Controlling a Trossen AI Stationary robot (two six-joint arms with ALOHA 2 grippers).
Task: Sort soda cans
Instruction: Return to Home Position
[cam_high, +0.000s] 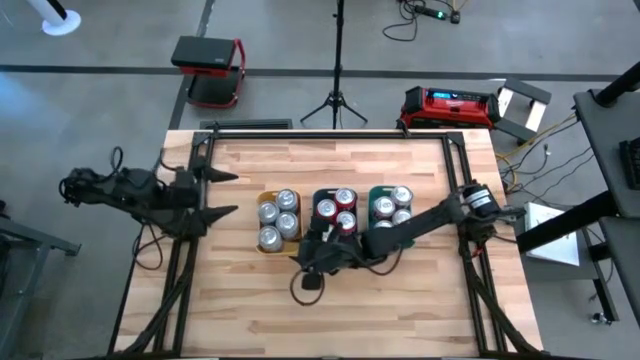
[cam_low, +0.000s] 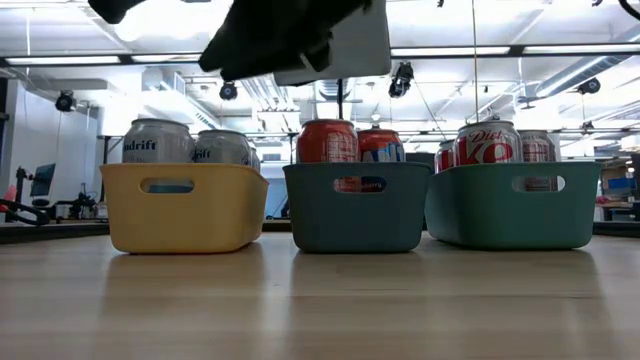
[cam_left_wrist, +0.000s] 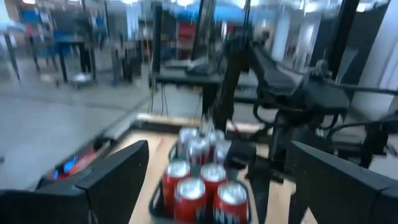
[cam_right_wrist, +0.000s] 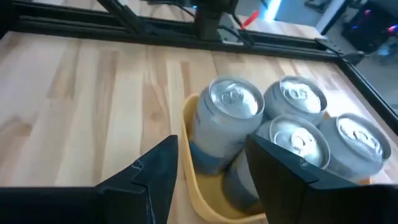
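Note:
Three trays stand side by side at mid-table. The yellow tray (cam_high: 262, 236) holds several silver cans (cam_right_wrist: 273, 124). The dark middle tray (cam_low: 355, 210) holds red cans (cam_high: 336, 210), and the green tray (cam_low: 510, 205) holds silver and red cans (cam_high: 392, 203). All the cans stand on their bases inside the trays. My right gripper (cam_high: 308, 262) hovers open just near of the middle tray, facing the yellow tray, with nothing between its fingers (cam_right_wrist: 155, 168). My left gripper (cam_high: 228, 193) waits open at the table's left edge.
Black frame rails (cam_high: 330, 133) run along the table's far, left and right edges. Bare wood (cam_high: 330, 320) lies between the trays and the near edge. A tripod and cases stand on the floor beyond the far edge.

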